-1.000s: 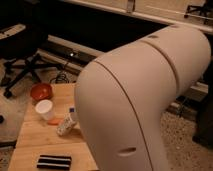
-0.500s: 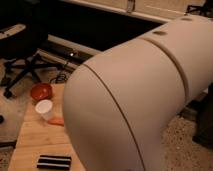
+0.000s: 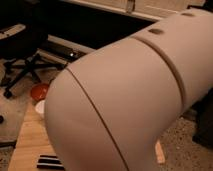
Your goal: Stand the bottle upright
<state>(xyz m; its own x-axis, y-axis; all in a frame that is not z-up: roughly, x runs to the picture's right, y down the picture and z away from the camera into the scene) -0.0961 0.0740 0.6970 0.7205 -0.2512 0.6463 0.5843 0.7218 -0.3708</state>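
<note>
My own arm's large white shell (image 3: pixel 130 100) fills most of the camera view. The bottle is hidden behind it. The gripper is not in view. On the wooden table (image 3: pixel 27 145) at the lower left I see the edge of the white paper cup (image 3: pixel 40 107) and one end of the black block with white stripes (image 3: pixel 50 161).
An orange-red bowl (image 3: pixel 39 91) sits at the table's far left corner. A black office chair (image 3: pixel 22 65) stands on the floor to the left. A dark cabinet front runs along the back. Speckled floor (image 3: pixel 185 150) lies to the right.
The arm shell has swung further left and closer to the camera. It now covers the bottle and most of the table that showed one second ago.
</note>
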